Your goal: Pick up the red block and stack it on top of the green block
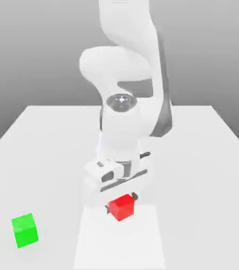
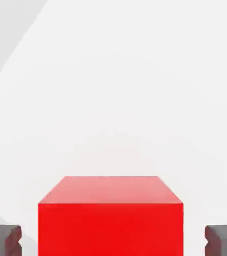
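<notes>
The white arm [image 1: 127, 105] fills the centre of the exterior view, above the white table [image 1: 206, 158]. Its gripper [image 1: 120, 203] is open, fingers [image 2: 4, 239] apart either side of the red block [image 1: 121, 207], lower centre. The green block [image 1: 25, 230] sits lower left, well apart.
</notes>
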